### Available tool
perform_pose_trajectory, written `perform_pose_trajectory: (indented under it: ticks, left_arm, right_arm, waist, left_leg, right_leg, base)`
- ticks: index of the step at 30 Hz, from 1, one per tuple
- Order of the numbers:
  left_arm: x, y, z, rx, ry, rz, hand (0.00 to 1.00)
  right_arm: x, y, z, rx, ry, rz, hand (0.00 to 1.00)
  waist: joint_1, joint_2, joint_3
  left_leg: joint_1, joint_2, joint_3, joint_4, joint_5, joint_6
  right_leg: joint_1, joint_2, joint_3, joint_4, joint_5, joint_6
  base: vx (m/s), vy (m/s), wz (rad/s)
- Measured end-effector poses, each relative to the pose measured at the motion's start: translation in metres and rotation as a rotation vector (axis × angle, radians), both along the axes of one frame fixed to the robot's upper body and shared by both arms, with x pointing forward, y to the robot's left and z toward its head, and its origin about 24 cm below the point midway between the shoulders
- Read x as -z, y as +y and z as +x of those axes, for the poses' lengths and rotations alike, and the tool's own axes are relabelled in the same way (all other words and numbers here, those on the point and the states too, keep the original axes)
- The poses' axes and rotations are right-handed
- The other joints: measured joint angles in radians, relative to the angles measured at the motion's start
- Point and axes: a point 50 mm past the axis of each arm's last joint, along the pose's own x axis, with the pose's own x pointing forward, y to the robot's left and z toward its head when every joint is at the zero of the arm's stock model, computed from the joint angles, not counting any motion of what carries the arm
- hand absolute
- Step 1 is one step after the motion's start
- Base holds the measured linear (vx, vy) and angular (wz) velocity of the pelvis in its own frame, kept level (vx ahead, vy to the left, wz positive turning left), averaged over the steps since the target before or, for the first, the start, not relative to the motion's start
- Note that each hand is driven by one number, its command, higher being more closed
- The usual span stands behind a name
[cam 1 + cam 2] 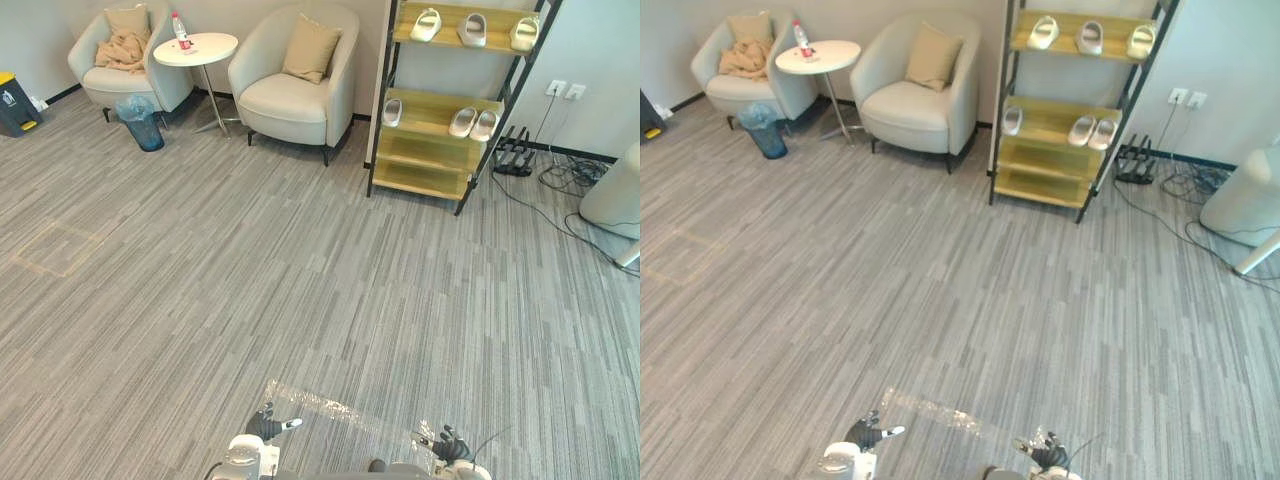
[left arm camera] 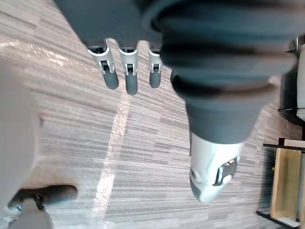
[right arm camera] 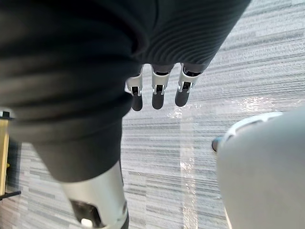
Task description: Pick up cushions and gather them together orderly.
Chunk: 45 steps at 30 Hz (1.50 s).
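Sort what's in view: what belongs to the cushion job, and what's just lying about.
Job: left cushion on left armchair; right cushion on right armchair; left robot hand and right robot hand, both open, empty.

Lying about: crumpled cloth, round table, bottle, bin, shoe rack, slippers.

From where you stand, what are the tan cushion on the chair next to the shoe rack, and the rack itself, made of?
The tan cushion looks like soft woven fabric: matte, plump, with no shine. The shoe rack seems to have light wooden shelves, judging by their yellowish-brown colour, held in a thin dark frame that is probably painted metal.
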Motion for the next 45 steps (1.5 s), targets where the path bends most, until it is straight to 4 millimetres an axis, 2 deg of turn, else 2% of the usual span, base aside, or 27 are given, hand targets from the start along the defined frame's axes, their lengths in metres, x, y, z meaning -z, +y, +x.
perform_pose_trajectory:
  ticks: [1, 2, 3, 4, 5, 6, 7, 8, 10, 14, 17, 21, 26, 27, 29, 30, 37, 38, 39, 41, 42, 45]
  left_arm:
    - [-0.001, 0.003, 0.000, -0.034, -0.007, -0.003, 0.00]
    - [-0.001, 0.004, 0.000, -0.035, -0.007, -0.003, 0.00]
    - [-0.001, 0.003, 0.001, -0.032, -0.009, -0.005, 0.00]
    - [-0.002, 0.003, 0.002, -0.034, -0.018, -0.006, 0.00]
    - [-0.002, 0.003, 0.001, -0.035, -0.021, -0.007, 0.00]
    - [-0.002, 0.003, 0.001, -0.038, -0.022, -0.007, 0.00]
    - [-0.001, 0.005, -0.001, -0.049, -0.018, -0.007, 0.00]
    - [-0.001, 0.008, -0.003, -0.053, -0.013, 0.001, 0.00]
    - [0.001, 0.018, -0.009, -0.090, 0.005, 0.013, 0.00]
    - [0.002, 0.020, -0.012, -0.091, 0.015, 0.017, 0.00]
    - [0.003, 0.022, -0.015, -0.093, 0.021, 0.024, 0.00]
    - [0.004, 0.022, -0.017, -0.089, 0.029, 0.024, 0.00]
    - [0.005, 0.022, -0.023, -0.094, 0.042, 0.021, 0.00]
    - [0.005, 0.022, -0.023, -0.095, 0.043, 0.019, 0.00]
    - [0.006, 0.021, -0.025, -0.096, 0.047, 0.016, 0.00]
    - [0.006, 0.021, -0.025, -0.096, 0.047, 0.016, 0.00]
    - [0.006, 0.021, -0.025, -0.098, 0.046, 0.015, 0.00]
    - [0.006, 0.020, -0.025, -0.098, 0.045, 0.014, 0.00]
    - [0.006, 0.020, -0.025, -0.098, 0.046, 0.013, 0.00]
    - [0.006, 0.021, -0.025, -0.100, 0.045, 0.015, 0.00]
    - [0.006, 0.020, -0.024, -0.099, 0.044, 0.013, 0.00]
    - [0.006, 0.017, -0.024, -0.098, 0.043, 0.004, 0.00]
  right_arm:
    - [0.000, 0.002, -0.001, 0.016, 0.000, 0.007, 0.00]
    - [0.000, 0.001, -0.001, 0.027, -0.002, 0.008, 0.00]
    - [0.000, 0.000, 0.000, 0.043, -0.004, 0.010, 0.00]
    - [0.000, 0.000, -0.001, 0.051, 0.001, 0.011, 0.00]
    - [0.001, 0.000, -0.002, 0.060, 0.004, 0.011, 0.00]
    - [0.001, -0.002, -0.003, 0.062, 0.008, 0.004, 0.00]
    - [0.001, -0.002, -0.005, 0.063, 0.019, 0.004, 0.00]
    - [0.002, 0.000, -0.004, 0.062, 0.015, 0.010, 0.00]
    - [0.004, 0.007, -0.010, 0.068, 0.029, 0.025, 0.00]
    - [0.005, 0.007, -0.017, 0.077, 0.054, 0.028, 0.00]
    - [0.007, 0.008, -0.022, 0.115, 0.067, 0.040, 0.00]
    - [0.008, 0.008, -0.026, 0.139, 0.074, 0.047, 0.00]
    - [0.009, 0.007, -0.036, 0.161, 0.097, 0.048, 0.00]
    - [0.010, 0.007, -0.038, 0.165, 0.099, 0.048, 0.00]
    - [0.010, 0.007, -0.041, 0.169, 0.108, 0.048, 0.00]
    - [0.010, 0.007, -0.042, 0.169, 0.109, 0.048, 0.00]
    - [0.011, 0.009, -0.043, 0.165, 0.113, 0.053, 0.00]
    - [0.011, 0.009, -0.043, 0.165, 0.112, 0.053, 0.00]
    - [0.011, 0.009, -0.043, 0.165, 0.113, 0.053, 0.00]
    - [0.011, 0.011, -0.043, 0.162, 0.113, 0.056, 0.00]
    - [0.011, 0.011, -0.043, 0.160, 0.113, 0.056, 0.00]
    - [0.011, 0.010, -0.044, 0.160, 0.115, 0.053, 0.00]
  waist:
    - [0.004, -0.003, 0.009]
    - [0.003, 0.001, 0.011]
    - [0.001, 0.002, 0.012]
    - [0.002, 0.002, 0.012]
    - [0.004, 0.003, 0.012]
    - [0.008, 0.011, 0.008]
    - [0.021, 0.016, -0.006]
    - [0.020, 0.009, -0.014]
    - [0.013, -0.032, -0.041]
    - [0.015, -0.050, -0.058]
    - [0.017, -0.049, -0.073]
    - [0.019, -0.047, -0.089]
    - [0.020, -0.054, -0.116]
    - [0.020, -0.049, -0.122]
    - [0.019, -0.062, -0.124]
    - [0.020, -0.057, -0.130]
    - [0.020, -0.079, -0.132]
    - [0.020, -0.070, -0.136]
    - [0.019, -0.077, -0.135]
    - [0.019, -0.078, -0.136]
    - [0.018, -0.089, -0.132]
    - [0.018, -0.085, -0.133]
  left_leg:
    - [-0.035, 0.016, 0.002, 0.082, -0.034, 0.018]
    - [-0.039, 0.018, 0.001, 0.071, -0.065, 0.031]
    - [-0.055, 0.012, -0.004, 0.013, -0.100, 0.042]
    - [-0.073, -0.002, -0.019, -0.047, -0.102, 0.046]
    - [-0.092, -0.026, -0.070, -0.147, -0.086, 0.045]
    - [-0.092, -0.039, -0.124, -0.270, -0.042, 0.026]
    - [-0.081, -0.041, -0.100, -0.290, 0.033, 0.036]
    - [-0.077, -0.048, -0.090, -0.298, 0.028, 0.039]
    - [-0.055, -0.090, -0.054, -0.326, 0.021, 0.060]
    - [-0.003, -0.137, -0.045, -0.382, 0.043, 0.095]
    - [0.022, -0.149, -0.057, -0.397, 0.044, 0.096]
    - [0.056, -0.144, -0.080, -0.399, 0.044, 0.096]
    - [0.087, -0.114, -0.089, -0.403, 0.045, 0.094]
    - [0.092, -0.109, -0.091, -0.405, 0.047, 0.090]
    - [0.103, -0.099, -0.095, -0.414, 0.059, 0.072]
    - [0.103, -0.098, -0.096, -0.414, 0.062, 0.068]
    - [0.104, -0.078, -0.110, -0.417, 0.139, 0.050]
    - [0.105, -0.071, -0.110, -0.417, 0.146, 0.041]
    - [0.107, -0.064, -0.111, -0.416, 0.149, 0.037]
    - [0.112, -0.064, -0.112, -0.416, 0.163, 0.041]
    - [0.113, -0.064, -0.112, -0.416, 0.166, 0.041]
    - [0.113, -0.059, -0.117, -0.425, 0.168, 0.039]
  right_leg:
    - [0.025, 0.003, 0.004, -0.001, -0.017, -0.006]
    - [0.036, 0.003, 0.007, -0.002, -0.023, -0.005]
    - [0.045, -0.002, 0.020, 0.000, -0.039, -0.005]
    - [0.045, -0.009, 0.034, 0.002, -0.052, -0.001]
    - [0.038, -0.020, 0.048, 0.010, -0.060, 0.009]
    - [0.020, -0.018, 0.068, 0.024, -0.071, 0.026]
    - [0.012, -0.017, 0.129, 0.037, -0.085, 0.046]
    - [0.013, -0.024, 0.140, 0.033, -0.085, 0.048]
    - [0.008, -0.075, 0.156, 0.042, -0.094, 0.081]
    - [0.021, -0.118, 0.173, 0.051, -0.096, 0.084]
    - [0.045, -0.126, 0.172, 0.050, -0.096, 0.084]
    - [0.081, -0.117, 0.172, 0.054, -0.096, 0.084]
    - [0.101, -0.089, 0.170, 0.075, -0.095, 0.084]
    - [0.106, -0.085, 0.170, 0.075, -0.095, 0.084]
    - [0.115, -0.079, 0.164, 0.077, -0.095, 0.084]
    - [0.116, -0.077, 0.163, 0.078, -0.095, 0.084]
    - [0.117, -0.059, 0.138, 0.086, -0.042, 0.065]
    - [0.117, -0.053, 0.137, 0.085, -0.032, 0.067]
    - [0.118, -0.047, 0.136, 0.085, -0.025, 0.059]
    - [0.126, -0.047, 0.133, 0.083, -0.023, 0.056]
    - [0.128, -0.047, 0.126, 0.082, -0.022, 0.055]
    - [0.129, -0.041, 0.119, 0.079, -0.022, 0.055]
  base:
    - [0.07, 0.007, -0.06]
    - [0.08, 0.025, -0.06]
    - [0.08, 0.062, -0.09]
    - [0.08, 0.088, -0.22]
    - [0.07, 0.167, -0.40]
    - [0.11, 0.224, -0.87]
    - [0.13, 0.228, -0.85]
    - [0.21, 0.195, -0.72]
    - [0.27, 0.171, -0.25]
    - [0.27, 0.124, 0.07]
    - [0.19, 0.021, 0.15]
    - [0.15, -0.075, 0.10]
    - [0.08, -0.117, 0.01]
    - [0.05, -0.114, 0.02]
    - [0.05, -0.129, 0.05]
    - [0.04, -0.106, 0.07]
    - [0.07, -0.066, 0.03]
    - [0.08, -0.034, -0.06]
    - [0.09, -0.040, -0.06]
    - [0.06, -0.040, 0.00]
    - [0.05, -0.040, 0.08]
    - [0.05, -0.027, 0.10]
